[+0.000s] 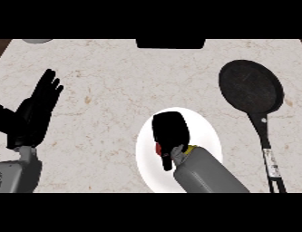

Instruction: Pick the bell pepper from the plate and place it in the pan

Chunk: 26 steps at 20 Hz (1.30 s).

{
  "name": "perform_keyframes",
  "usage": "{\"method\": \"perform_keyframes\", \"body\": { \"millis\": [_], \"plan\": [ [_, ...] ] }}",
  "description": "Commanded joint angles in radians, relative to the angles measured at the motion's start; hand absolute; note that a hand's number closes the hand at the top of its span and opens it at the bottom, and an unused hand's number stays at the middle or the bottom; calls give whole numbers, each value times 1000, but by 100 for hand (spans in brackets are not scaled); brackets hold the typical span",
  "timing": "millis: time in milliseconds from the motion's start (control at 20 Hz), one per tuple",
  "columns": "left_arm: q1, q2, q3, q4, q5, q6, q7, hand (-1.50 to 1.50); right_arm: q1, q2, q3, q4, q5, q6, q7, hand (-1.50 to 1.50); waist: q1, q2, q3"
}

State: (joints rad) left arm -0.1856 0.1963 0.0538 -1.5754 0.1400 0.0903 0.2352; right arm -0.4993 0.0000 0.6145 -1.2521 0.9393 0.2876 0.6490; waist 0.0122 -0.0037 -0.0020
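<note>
Head view, steep look down on a pale marbled surface. White plate sits low-centre, near the front edge. R robot hand comes in from the bottom on its grey forearm and lies right over the plate, fingers curled down over the bell pepper. Only a small red bit of the pepper shows at the hand's lower left side; rest is hidden under the black fingers. Pepper is on or just above the plate, can't tell which. Can't tell how far the fingers wrap it, but they're bent round it, not straight.

Pan, black, lies to the right of the plate and apart from it, round part toward the far side, long handle running back toward the front edge.

L robot hand rests at the left, well apart from plate and pan, fingers straight and spread, pointing up, thumb out to the left, holding nothing.

Dark object at the far edge, top centre; a grey round thing at top left, mostly cut off.
</note>
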Motion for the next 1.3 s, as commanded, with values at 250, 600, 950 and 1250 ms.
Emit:
{"method": "perform_keyframes", "body": {
  "millis": [250, 600, 950, 1250],
  "plan": [
    [-33, 1, 7, 16, -21, 16, 17, 0, -210, 0, -45, 22, 44, -143, 231, 150, -8, 2, 2],
    [10, 1, 19, -12, -1, 3, 19, 0, -331, -42, -23, -170, 238, -93, 347, 150, -18, -3, 2],
    [35, 9, 43, 9, 0, -33, -42, 0, -297, -40, -123, -334, 271, 35, 368, 150, -14, 2, 2],
    [9, 4, 27, -20, -20, -11, 14, 0, -350, -140, -332, -250, 252, -52, 245, 150, -11, 5, 2]
  ]
}}
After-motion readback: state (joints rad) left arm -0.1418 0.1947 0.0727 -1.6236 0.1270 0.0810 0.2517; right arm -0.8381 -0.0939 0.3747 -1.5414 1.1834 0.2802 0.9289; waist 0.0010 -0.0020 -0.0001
